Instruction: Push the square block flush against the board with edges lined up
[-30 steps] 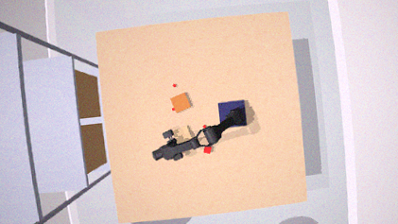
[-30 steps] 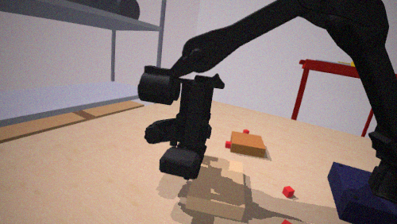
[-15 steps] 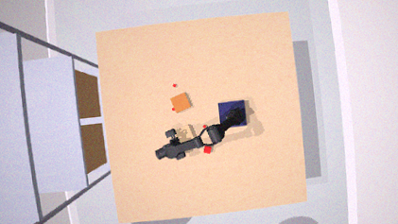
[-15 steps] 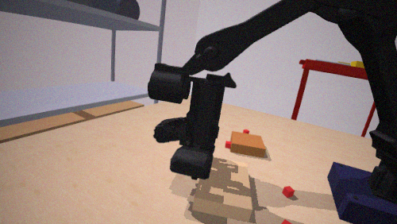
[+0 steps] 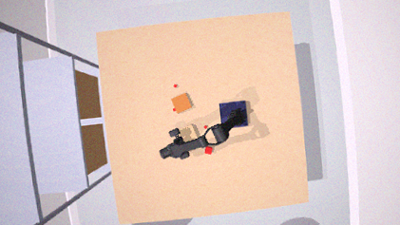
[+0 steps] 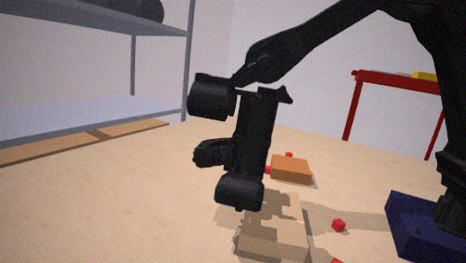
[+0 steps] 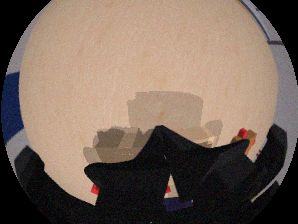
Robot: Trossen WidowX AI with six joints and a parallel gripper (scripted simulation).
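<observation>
An orange square block point(image 5: 182, 103) point(image 6: 291, 168) lies flat on the table; its edge shows at the right in the wrist view point(image 7: 252, 137). A pale wood-coloured piece point(image 5: 193, 131) point(image 6: 293, 234), seemingly the board, lies apart from it, under the arm and partly in its shadow. I cannot tell whether it is one piece or two touching. My gripper point(image 6: 239, 208) point(image 7: 159, 129) is shut and empty. It points down near the pale piece's left edge in the exterior view, seemingly above the table; contact is unclear. The arm hides part of the piece from above.
Small red cubes point(image 5: 208, 150) point(image 6: 338, 225) lie between the pale piece and the dark blue base point(image 5: 224, 109) point(image 6: 405, 228). Two more red bits lie by the orange block. A grey shelf point(image 6: 93, 114) stands beyond the table edge.
</observation>
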